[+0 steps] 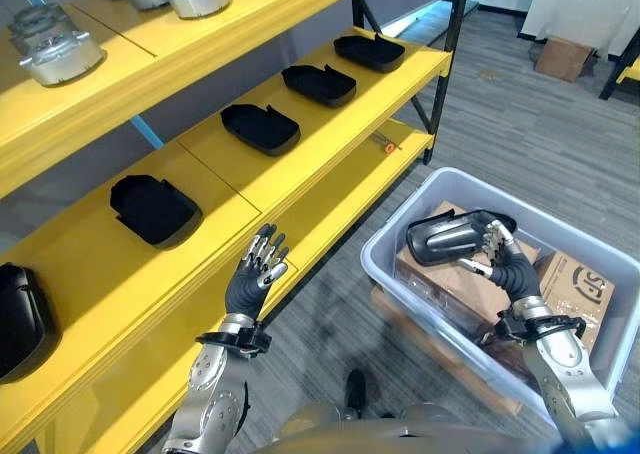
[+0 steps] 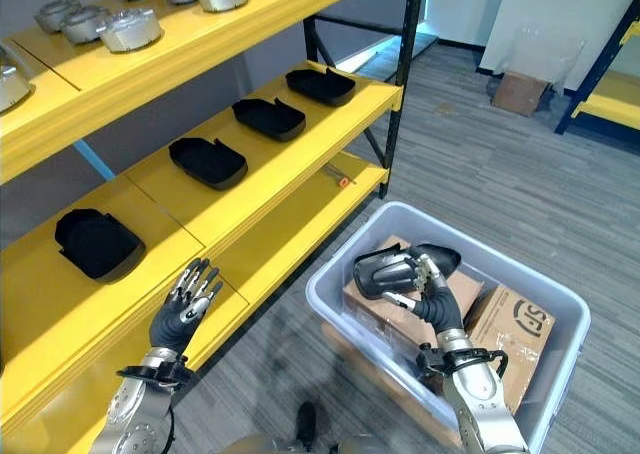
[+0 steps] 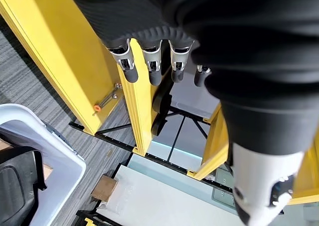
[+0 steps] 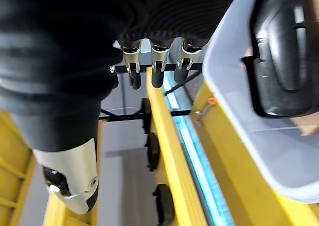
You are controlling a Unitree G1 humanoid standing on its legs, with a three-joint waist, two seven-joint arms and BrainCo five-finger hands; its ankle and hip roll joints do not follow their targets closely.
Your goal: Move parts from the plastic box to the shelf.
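Lying on cardboard inside the plastic box, the black part sits at ten o'clock of the right hand, just clear of its relaxed fingers; the left hand, fingers straight, hovers by the shelf.

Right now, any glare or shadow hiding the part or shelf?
Left eye view: bright sheen across the top of the part in the box, its outline readable; the shelf is evenly lit, no glare. Right wrist view: mild highlight on the part, bright cyan strip past the shelf edge.
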